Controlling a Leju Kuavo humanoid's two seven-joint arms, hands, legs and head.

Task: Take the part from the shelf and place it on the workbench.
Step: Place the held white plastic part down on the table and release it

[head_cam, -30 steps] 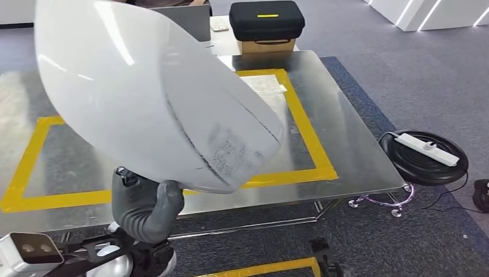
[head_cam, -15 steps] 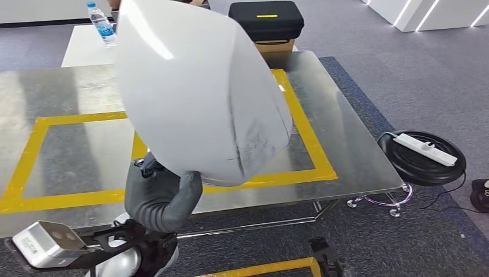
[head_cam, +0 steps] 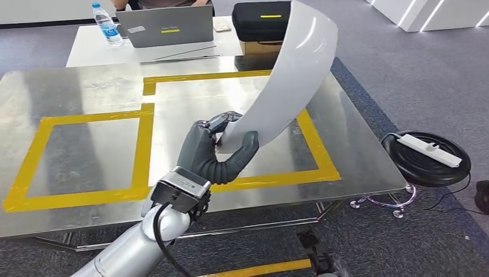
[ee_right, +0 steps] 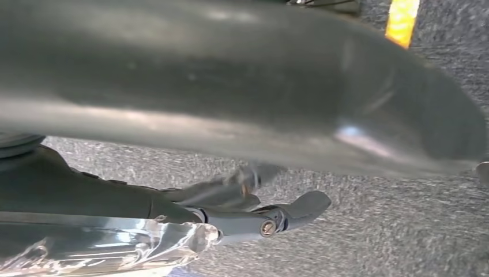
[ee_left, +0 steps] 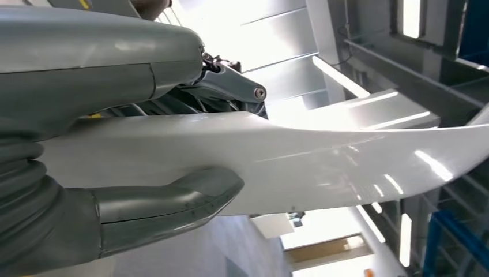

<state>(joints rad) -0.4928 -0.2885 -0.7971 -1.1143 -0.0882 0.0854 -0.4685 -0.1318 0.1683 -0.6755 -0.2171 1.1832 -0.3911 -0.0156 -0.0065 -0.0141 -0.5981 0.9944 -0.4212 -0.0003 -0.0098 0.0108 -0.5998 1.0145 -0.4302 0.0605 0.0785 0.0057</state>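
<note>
A bottle (head_cam: pixel 105 23) and a laptop (head_cam: pixel 165 25) are seen on the far table, at the left. The steel bench (head_cam: pixel 81 92) is marked with yellow tape (head_cam: pixel 141 144). Above its middle, the curved white part (head_cam: pixel 288 75) is clamped at its lower edge by the left hand (head_cam: pixel 216 151), thumb under, fingers (ee_left: pixel 230 86) over. At the right, a power strip (head_cam: pixel 429 149) lies on a black coil of cable. The right hand (ee_right: pixel 254 213) is seen over carpet; whether it is closed cannot be told.
</note>
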